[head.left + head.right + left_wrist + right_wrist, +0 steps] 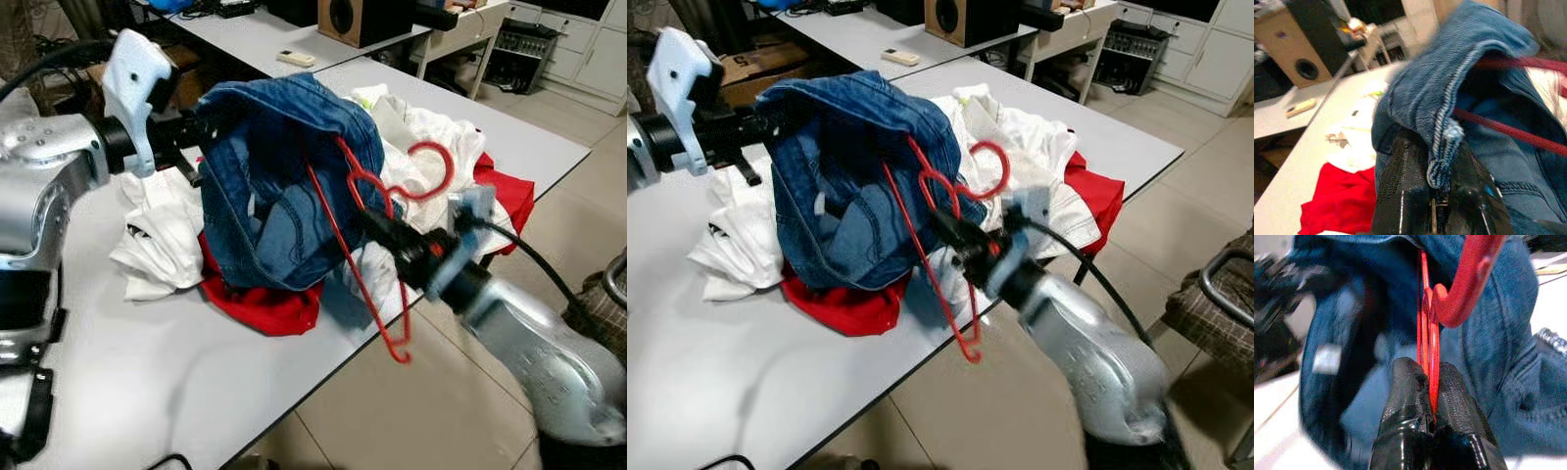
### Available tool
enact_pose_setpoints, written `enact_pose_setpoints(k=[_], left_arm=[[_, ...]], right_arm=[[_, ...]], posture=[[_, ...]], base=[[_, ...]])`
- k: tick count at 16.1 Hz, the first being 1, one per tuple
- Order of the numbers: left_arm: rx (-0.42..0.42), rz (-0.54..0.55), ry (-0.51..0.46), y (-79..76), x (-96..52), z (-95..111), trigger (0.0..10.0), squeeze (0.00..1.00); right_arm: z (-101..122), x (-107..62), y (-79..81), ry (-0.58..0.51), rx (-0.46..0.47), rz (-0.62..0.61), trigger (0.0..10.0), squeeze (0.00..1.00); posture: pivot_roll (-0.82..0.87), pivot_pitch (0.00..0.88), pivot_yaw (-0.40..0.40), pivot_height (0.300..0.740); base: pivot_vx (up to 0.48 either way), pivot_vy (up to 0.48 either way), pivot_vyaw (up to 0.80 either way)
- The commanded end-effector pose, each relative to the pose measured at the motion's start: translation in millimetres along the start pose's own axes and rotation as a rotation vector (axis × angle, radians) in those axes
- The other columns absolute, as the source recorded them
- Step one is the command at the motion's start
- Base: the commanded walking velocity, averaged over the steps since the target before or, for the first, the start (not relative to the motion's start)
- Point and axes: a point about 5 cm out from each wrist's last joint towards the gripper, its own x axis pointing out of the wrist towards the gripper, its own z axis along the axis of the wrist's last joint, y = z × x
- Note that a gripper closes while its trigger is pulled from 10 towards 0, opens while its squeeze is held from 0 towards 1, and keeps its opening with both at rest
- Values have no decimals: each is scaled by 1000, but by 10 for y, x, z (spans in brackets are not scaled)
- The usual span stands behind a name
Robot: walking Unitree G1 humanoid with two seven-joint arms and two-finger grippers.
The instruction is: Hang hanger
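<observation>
The left claw [201, 132] is clamped on the hem of the denim garment [284, 186], holding it raised above the white counter [147, 362] and the pile of white and red laundry [162, 235]. The red hanger [377, 245] is partly inside the garment, one arm under the denim, hook and lower end outside. The right claw [1430, 382] is clamped on the hanger wire just below the hook. Judged status: insertion in progress; the second shoulder is not seated, and hanging remains.
</observation>
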Motion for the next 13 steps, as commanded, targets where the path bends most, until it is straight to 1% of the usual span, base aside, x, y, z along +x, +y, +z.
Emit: enact_pose_setpoints(k=[1, 2, 3, 5, 6, 7, 9, 10, 12, 13], left_arm=[[61, -24, -7, 7, -10, 117, 0, 0], [66, -31, 5, 1, -7, 110, 0, 0], [85, -62, 96, -70, 38, -45, 0, 0], [85, -82, 135, -133, 62, -154, 0, 0], [62, -149, 132, -249, 95, -212, 0, 0], [43, -237, 114, -407, 145, -233, 0, 0], [10, -337, 66, -589, 206, -206, 0, 0], [-42, -415, -15, -718, 241, -101, 0, 0], [-76, -465, -67, -781, 242, -17, 0, 0], [-120, -550, -125, -883, 243, 70, 0, 0]], right_arm=[[55, 20, -59, -39, 3, -51, 10000, 0], [56, 33, -85, -45, 13, -75, 10000, 0], [97, 89, -215, -124, 105, -177, 10000, 0], [120, 106, -271, -178, 182, -202, 10000, 0], [130, 139, -281, -227, 275, -174, 10000, 0], [136, 192, -278, -262, 349, -146, 10000, 0], [173, 280, -258, -319, 444, -113, 10000, 0], [217, 363, -262, -371, 524, -101, 10000, 0], [233, 419, -274, -387, 552, -101, 10000, 0], [259, 508, -269, -404, 588, -87, 10000, 0]], posture=[[-119, 0, 80, 740], [-123, 0, 85, 740], [-125, 0, 88, 740], [-125, 0, 88, 740], [-122, 0, 84, 740], [-118, 0, 80, 740], [-117, 0, 80, 740], [-116, 0, 80, 740], [-115, 0, 80, 740], [-106, 0, 81, 740]], base=[[0, 0, 0], [0, 0, 0], [0, 0, 0], [0, 0, 0], [0, 0, 0], [0, 0, 0], [0, 0, 0], [0, 0, 0], [0, 0, 0], [0, 0, 0]])
